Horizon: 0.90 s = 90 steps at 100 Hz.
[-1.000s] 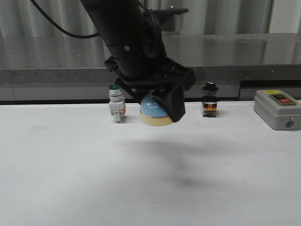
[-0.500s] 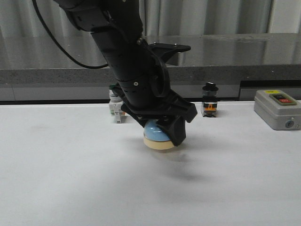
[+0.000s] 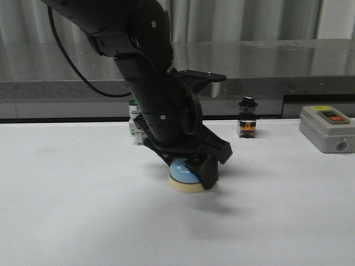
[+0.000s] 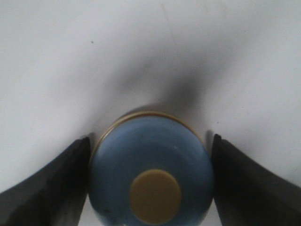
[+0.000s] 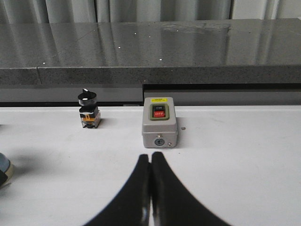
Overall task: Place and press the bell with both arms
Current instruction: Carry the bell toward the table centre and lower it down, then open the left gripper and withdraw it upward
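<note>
Front view: we record the left arm (image 3: 138, 83) reaching down over the white table (image 3: 66, 210), its left gripper (image 3: 191, 169) clamped on the bell (image 3: 186, 178); the light-blue dome sits between the jaws, the cream base shows just below the dark finger (image 3: 209, 172) on the near side, and the base appears to touch the tabletop, though we cannot tell this for certain. Beyond the jaws, partly hidden by the arm, we note a white push-button switch (image 3: 133, 128); further off toward the robot's right stand a small black-knobbed selector switch (image 3: 247, 118) and a grey control box (image 3: 327, 128) with red and dark buttons, both well apart from the gripper. Left wrist view: we list the bell (image 4: 151, 169) seen from above, its cream button (image 4: 155, 196) centred on the blue dome, with one dark finger (image 4: 47, 188) pressed against each side of it. Right wrist view: we log the right gripper (image 5: 150, 188) with its jaws closed together, holding nothing. Ahead of these jaws stands the grey control box (image 5: 160, 122), some way off; the selector switch (image 5: 89, 109) stands beside it, and a sliver of the bell (image 5: 3, 167) shows at the picture's edge, well apart from the fingertips.
</note>
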Motion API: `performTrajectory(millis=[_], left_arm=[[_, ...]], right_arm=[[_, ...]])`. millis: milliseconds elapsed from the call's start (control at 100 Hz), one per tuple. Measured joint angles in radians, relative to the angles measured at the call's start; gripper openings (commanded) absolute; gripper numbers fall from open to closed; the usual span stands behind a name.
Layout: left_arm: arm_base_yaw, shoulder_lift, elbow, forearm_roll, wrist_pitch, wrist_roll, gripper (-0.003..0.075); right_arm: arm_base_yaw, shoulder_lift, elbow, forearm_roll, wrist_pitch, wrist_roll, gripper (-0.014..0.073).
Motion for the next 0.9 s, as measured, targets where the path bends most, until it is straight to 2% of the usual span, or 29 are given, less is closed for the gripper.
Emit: performTrajectory(millis=[80, 150, 220, 410, 480, 580, 900], left_arm=[[0.000, 0.000, 0.000, 0.000, 0.002, 0.000, 0.0020], [0.000, 0.000, 0.000, 0.000, 0.002, 0.000, 0.0088], [0.000, 0.000, 0.000, 0.000, 0.002, 0.000, 0.0184], [0.000, 0.000, -0.001, 0.000, 0.002, 0.000, 0.0507], [0.000, 0.000, -0.001, 0.000, 0.006, 0.000, 0.0586], [0.000, 0.000, -0.001, -0.001, 0.008, 0.000, 0.0629], [0.000, -0.035, -0.001, -0.003, 0.029, 0.000, 0.0629]], right_arm=[[0.000, 0.000, 0.000, 0.000, 0.000, 0.000, -0.0060], [0.000, 0.000, 0.000, 0.000, 0.000, 0.000, -0.0060], [0.000, 0.000, 0.000, 0.000, 0.000, 0.000, -0.0060], [0.000, 0.000, 0.000, 0.000, 0.000, 0.000, -0.0060], [0.000, 0.000, 0.000, 0.000, 0.000, 0.000, -0.0060], [0.000, 0.000, 0.000, 0.000, 0.000, 0.000, -0.0060], [0.000, 0.000, 0.000, 0.000, 0.000, 0.000, -0.0060]])
